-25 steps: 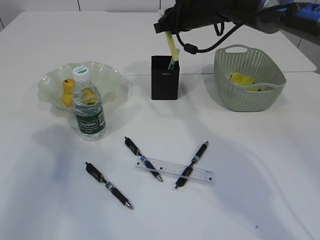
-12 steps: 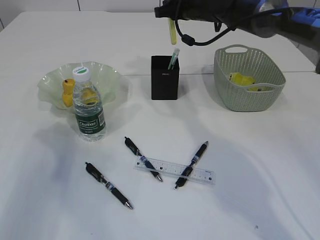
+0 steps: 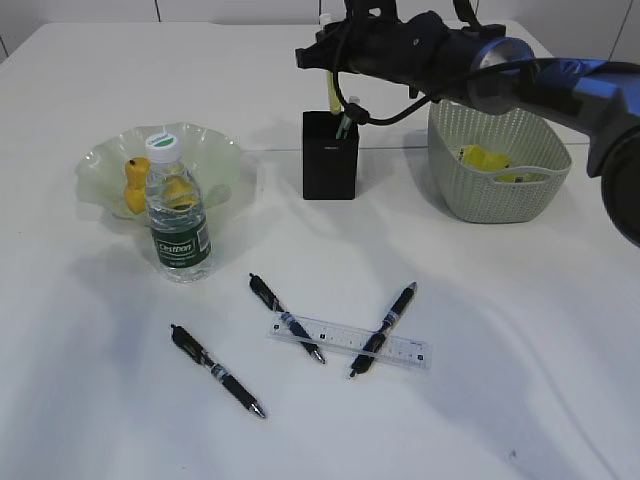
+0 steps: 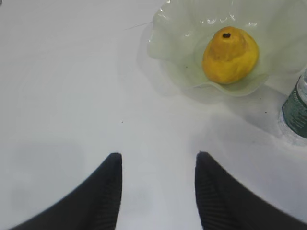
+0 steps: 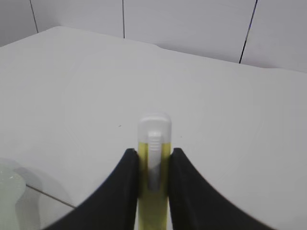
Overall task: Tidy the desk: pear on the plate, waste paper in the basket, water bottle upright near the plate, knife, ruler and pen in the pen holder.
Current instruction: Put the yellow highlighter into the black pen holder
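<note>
My right gripper is shut on the knife, a yellow-green cutter with a white slider. In the exterior view the knife hangs just above the back left of the black pen holder, which has a teal stick in it. The pear lies on the green plate. The water bottle stands upright in front of the plate. Yellow waste paper lies in the basket. The ruler lies flat under two pens. My left gripper is open over bare desk near the pear.
A third pen lies alone at the front left, and another pen crosses the ruler's right half. The right arm reaches over the basket's back rim. The bottle stands at the right edge of the left wrist view beside the plate.
The right gripper lifted the knife higher above the pen holder, then moved left and came back down. The left gripper and the things on the desk have not moved.
</note>
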Robot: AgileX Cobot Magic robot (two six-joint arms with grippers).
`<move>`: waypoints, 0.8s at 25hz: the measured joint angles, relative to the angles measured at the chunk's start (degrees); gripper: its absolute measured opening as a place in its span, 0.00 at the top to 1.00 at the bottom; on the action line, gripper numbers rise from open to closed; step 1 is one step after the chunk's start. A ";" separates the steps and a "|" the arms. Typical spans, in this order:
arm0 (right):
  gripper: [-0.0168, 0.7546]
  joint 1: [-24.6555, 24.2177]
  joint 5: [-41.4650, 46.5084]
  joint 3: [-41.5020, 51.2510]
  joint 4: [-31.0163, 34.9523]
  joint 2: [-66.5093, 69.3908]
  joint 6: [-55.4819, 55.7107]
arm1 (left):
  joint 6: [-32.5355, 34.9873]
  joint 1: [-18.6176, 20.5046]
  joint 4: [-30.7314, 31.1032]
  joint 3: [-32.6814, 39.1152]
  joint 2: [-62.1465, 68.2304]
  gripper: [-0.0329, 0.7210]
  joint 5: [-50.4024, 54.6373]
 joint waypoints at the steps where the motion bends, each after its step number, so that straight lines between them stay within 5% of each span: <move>1: 0.80 0.00 0.00 0.00 0.00 0.00 -0.14 | 0.00 0.00 0.25 0.00 0.00 0.49 0.00; 20: 0.80 0.08 -1.25 0.00 -1.13 2.49 -1.26 | 0.00 0.00 0.93 0.00 0.00 0.49 0.00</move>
